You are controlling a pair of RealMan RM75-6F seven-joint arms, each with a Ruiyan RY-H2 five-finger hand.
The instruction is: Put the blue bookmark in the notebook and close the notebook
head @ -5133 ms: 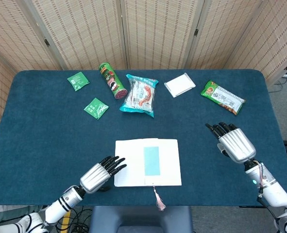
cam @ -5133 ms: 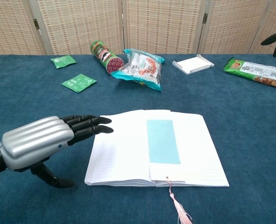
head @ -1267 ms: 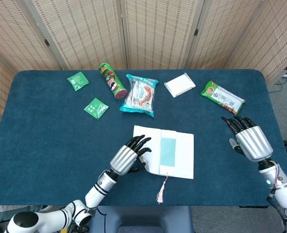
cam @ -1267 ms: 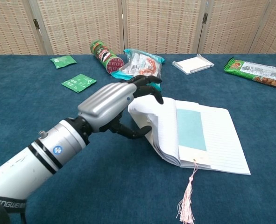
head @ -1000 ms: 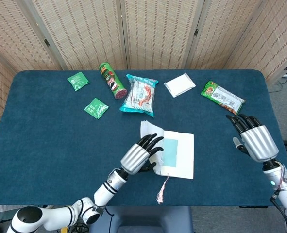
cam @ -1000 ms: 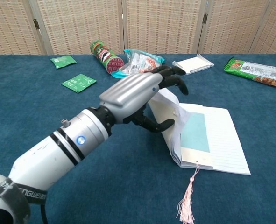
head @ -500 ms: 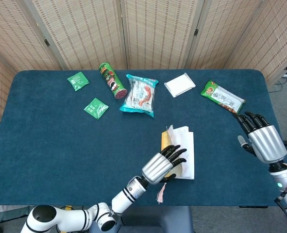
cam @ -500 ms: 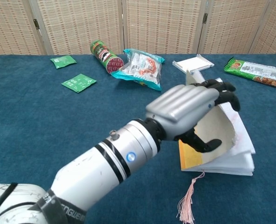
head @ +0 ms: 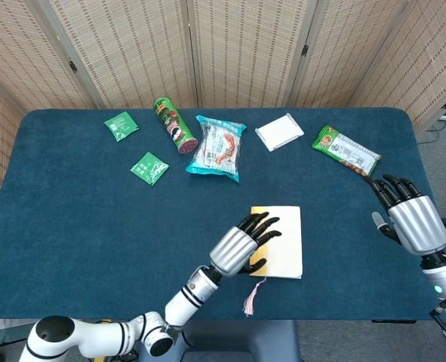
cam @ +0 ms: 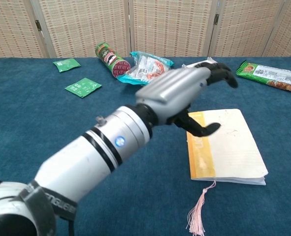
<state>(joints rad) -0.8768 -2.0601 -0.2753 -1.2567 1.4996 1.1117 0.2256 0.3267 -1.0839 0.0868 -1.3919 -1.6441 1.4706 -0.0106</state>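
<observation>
The notebook is lying shut and flat on the blue table, near its front edge and a little right of the middle. Its cover is showing cream with a yellow band running along the spine on the left side, and a few small dark marks are showing on the cream part. A pink tassel on a thin cord is trailing out from the bottom of the spine toward the table's front edge. The bookmark itself is not showing.
</observation>
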